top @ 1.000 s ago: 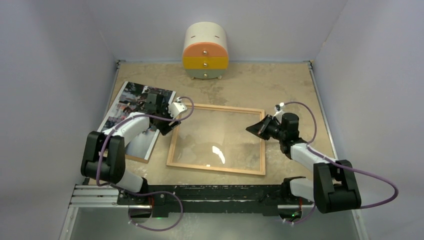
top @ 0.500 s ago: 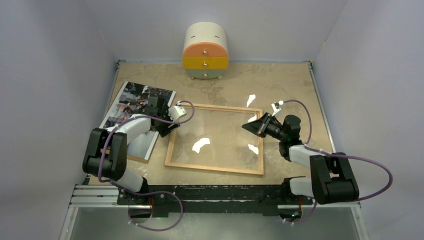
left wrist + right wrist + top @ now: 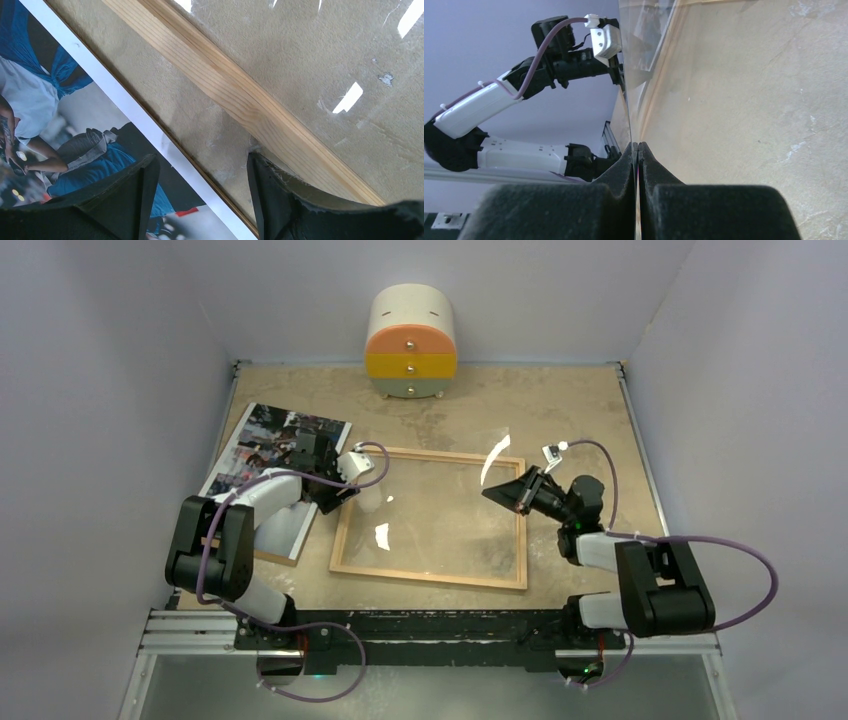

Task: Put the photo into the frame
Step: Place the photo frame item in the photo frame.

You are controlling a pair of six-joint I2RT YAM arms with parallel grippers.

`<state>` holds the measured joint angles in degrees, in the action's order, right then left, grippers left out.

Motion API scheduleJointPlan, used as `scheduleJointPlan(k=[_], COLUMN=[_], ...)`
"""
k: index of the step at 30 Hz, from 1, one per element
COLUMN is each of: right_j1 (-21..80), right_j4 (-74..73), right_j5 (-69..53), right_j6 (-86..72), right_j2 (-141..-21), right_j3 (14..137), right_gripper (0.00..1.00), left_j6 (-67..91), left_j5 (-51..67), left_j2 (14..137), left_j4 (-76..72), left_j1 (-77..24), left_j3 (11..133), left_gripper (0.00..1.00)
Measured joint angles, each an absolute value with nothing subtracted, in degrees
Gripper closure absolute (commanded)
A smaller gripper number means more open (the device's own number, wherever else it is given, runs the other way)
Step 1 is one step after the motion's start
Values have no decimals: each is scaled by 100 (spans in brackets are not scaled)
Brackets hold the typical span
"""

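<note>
Pinching the right edge of a clear pane (image 3: 440, 510), the right arm's fingers (image 3: 631, 160) are pressed together with the thin sheet caught edge-on between them, just above the frame's right rail. The light wooden frame (image 3: 430, 577) lies flat in the middle of the counter (image 3: 560, 410). The pane hangs over the frame's opening, its right side raised off the frame and its left side low near the left rail, catching bright reflections. The left arm's fingers (image 3: 335, 498) sit at the frame's left rail, spread apart and holding nothing: one finger is over the photo, the other over the rail. The photo (image 3: 270, 435) lies face up just left of the frame, outside it, on a brown board (image 3: 262, 556) whose edge shows along its border. Beyond the frame's far rail stands a round drawer cabinet (image 3: 411, 340)
</note>
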<state>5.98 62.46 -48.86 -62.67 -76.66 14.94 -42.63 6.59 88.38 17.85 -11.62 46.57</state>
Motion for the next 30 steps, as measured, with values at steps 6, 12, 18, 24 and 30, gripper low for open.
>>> scheduleJointPlan(k=[6, 12, 18, 24, 30], right_j1=[598, 598, 598, 598, 598], right_j4=[6904, 7039, 6904, 6829, 5986], right_j5=[-5074, -5043, -4847, -4637, -4462], right_j6=[-6528, -6558, -6536, -6486, -6055], right_j2=[-7773, -8001, -8141, -8141, -8123], right_j3=[1400, 1378, 1374, 1365, 1413], right_gripper=[100, 100, 100, 100, 82], left_j6=[-4263, -4263, -4270, -4311, -4313], left_j5=[668, 681, 694, 722, 731], left_j2=[8844, 8849, 8849, 8849, 8849], left_j4=[1785, 1785, 1787, 1793, 1802], left_j1=[-1162, -1162, -1162, -1157, -1157], left_j3=[4657, 4657, 4657, 4657, 4657], left_gripper=[34, 35, 35, 35, 36])
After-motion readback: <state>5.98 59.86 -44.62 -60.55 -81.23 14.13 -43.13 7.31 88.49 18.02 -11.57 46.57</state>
